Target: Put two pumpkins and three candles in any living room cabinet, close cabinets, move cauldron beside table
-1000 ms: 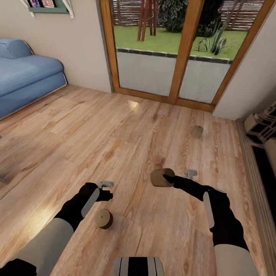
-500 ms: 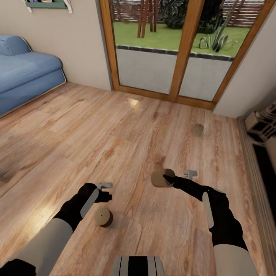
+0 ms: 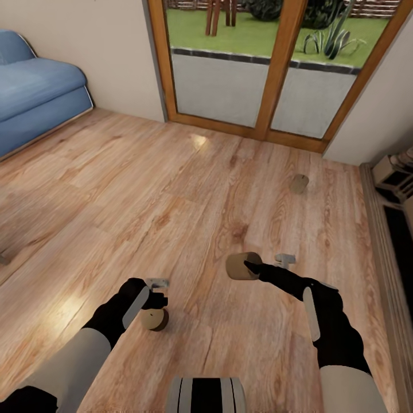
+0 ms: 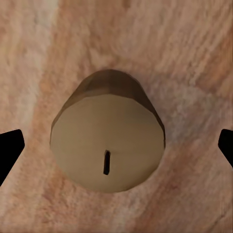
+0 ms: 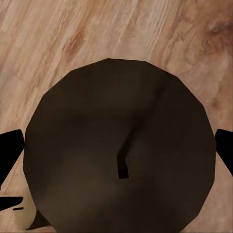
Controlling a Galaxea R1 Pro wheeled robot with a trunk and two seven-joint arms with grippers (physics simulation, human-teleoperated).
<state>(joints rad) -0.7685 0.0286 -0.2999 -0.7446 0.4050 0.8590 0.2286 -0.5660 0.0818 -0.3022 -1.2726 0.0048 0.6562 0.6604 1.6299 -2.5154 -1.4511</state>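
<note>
Two arms reach low over the floor [image 3: 115, 189]: the right gripper [image 3: 248, 267] clamps a candle [image 3: 240, 266], the left gripper [image 3: 156, 299] spread above another [image 3: 154, 320].

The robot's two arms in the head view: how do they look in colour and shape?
Both arms are pale beige-white near the body and matte black toward the wrists, each forearm with a long light-grey strip. The left gripper and the right gripper each carry a small grey T-shaped piece. In the wrist views the fingertips are plain black.
</note>
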